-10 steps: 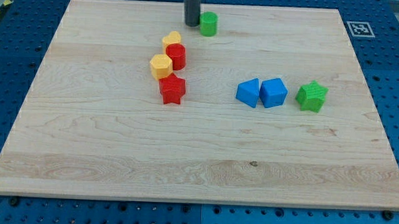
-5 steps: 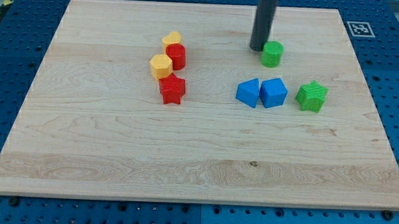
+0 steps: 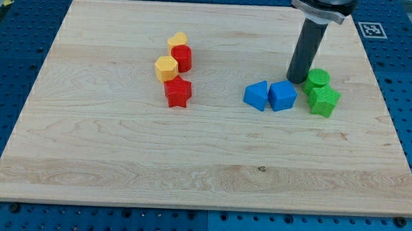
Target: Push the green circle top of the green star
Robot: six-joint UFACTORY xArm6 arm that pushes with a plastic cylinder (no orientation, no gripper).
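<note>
The green circle stands right above the green star at the view's right, touching it. My tip is just left of the green circle, touching or nearly touching it, and just above the right blue block. The dark rod rises from it to the view's top edge.
Two blue blocks sit side by side left of the green star. A cluster at centre left holds a yellow block, a red cylinder, a yellow hexagon and a red star.
My tip has pushed the green circle from the board's top centre down and to the right, until it rests against the top of the green star. The other blocks have not moved.
</note>
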